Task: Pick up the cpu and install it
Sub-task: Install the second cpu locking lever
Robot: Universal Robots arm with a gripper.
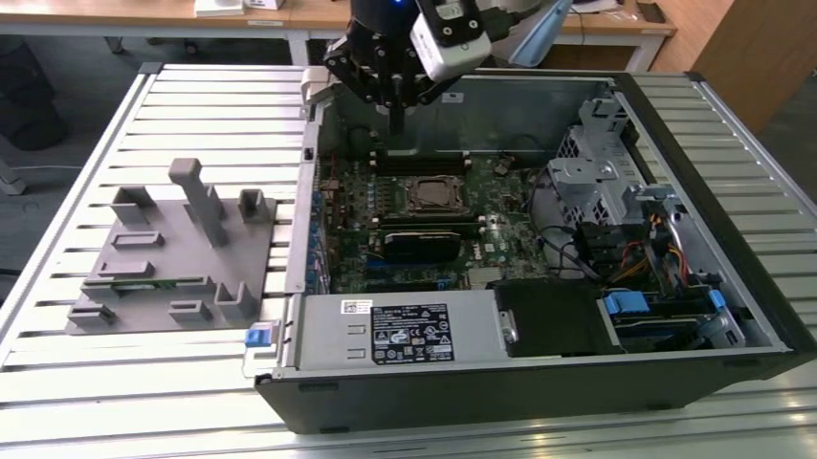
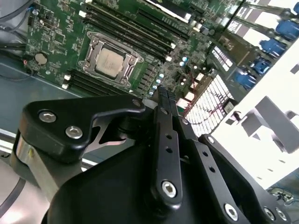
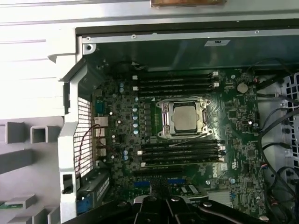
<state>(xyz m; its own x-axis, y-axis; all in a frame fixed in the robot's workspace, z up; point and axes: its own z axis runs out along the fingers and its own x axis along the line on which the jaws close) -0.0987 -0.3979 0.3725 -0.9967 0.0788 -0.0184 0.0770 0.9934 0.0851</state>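
Black gripper [image 2: 163,93] fingers pressed together, holding nothing, above the open computer case [image 1: 715,316].
Second wrist view: cpu [image 2: 110,61] sits in its motherboard socket; first wrist view: cpu [image 3: 184,117] seated between memory slots [image 3: 180,154]; exterior view: gripper [image 1: 397,122] hangs over the board, grey fixture [image 1: 172,258] on the exterior view's left.

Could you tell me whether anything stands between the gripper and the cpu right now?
Nothing visible does. The cpu sits in its socket on the motherboard with open space above it, and the gripper hangs over the open case, fingers together and empty.
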